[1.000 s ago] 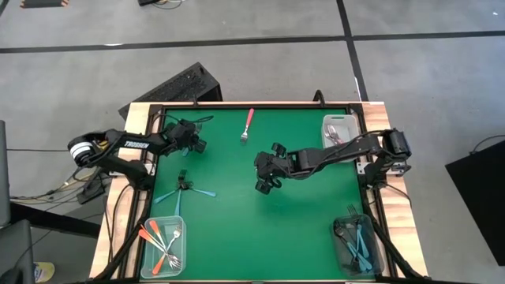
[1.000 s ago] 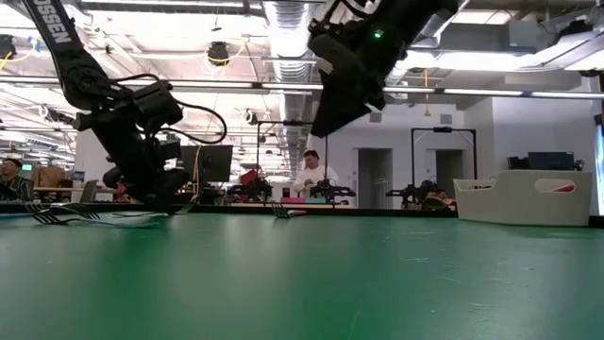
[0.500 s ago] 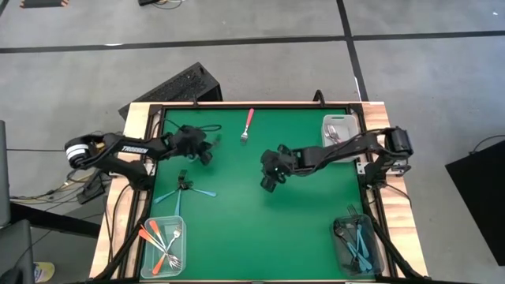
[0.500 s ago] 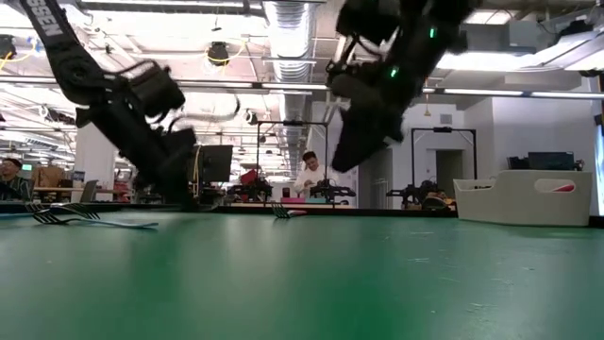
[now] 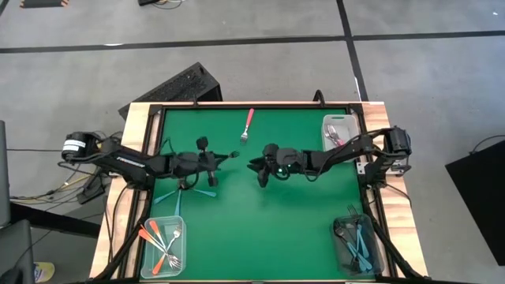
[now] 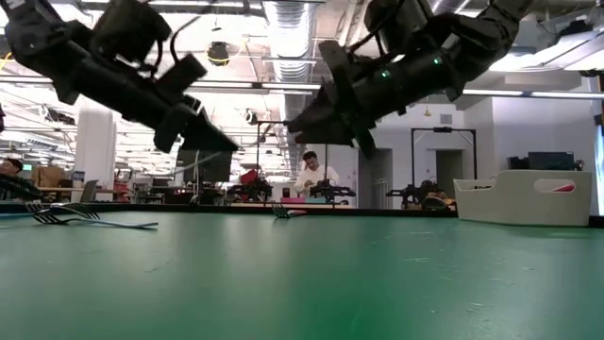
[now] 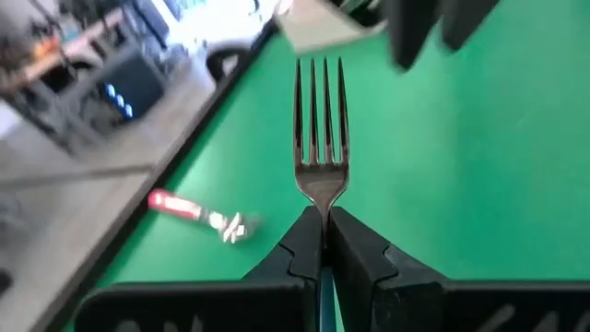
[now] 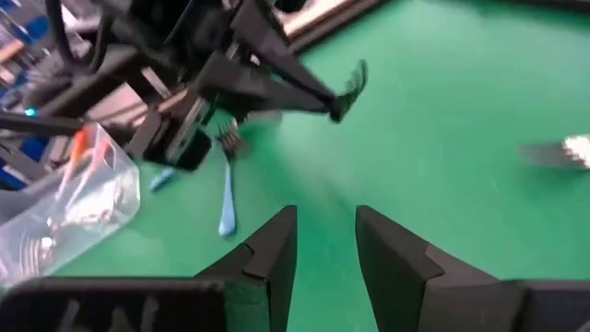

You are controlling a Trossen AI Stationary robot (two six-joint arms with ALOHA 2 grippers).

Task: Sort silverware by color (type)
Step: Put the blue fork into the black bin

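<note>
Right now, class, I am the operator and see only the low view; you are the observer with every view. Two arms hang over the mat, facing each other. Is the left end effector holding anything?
Observer: Yes. The left wrist view shows the left end effector shut on a fork, with the tines pointing forward.
Operator: And the right end effector?
Observer: In the right wrist view the right end effector is open and empty, and it faces the left arm.
Operator: Which bin has the light blue forks?
Observer: In the high view, the dark grey bin at the mat's lower right corner holds the light blue forks.
</note>
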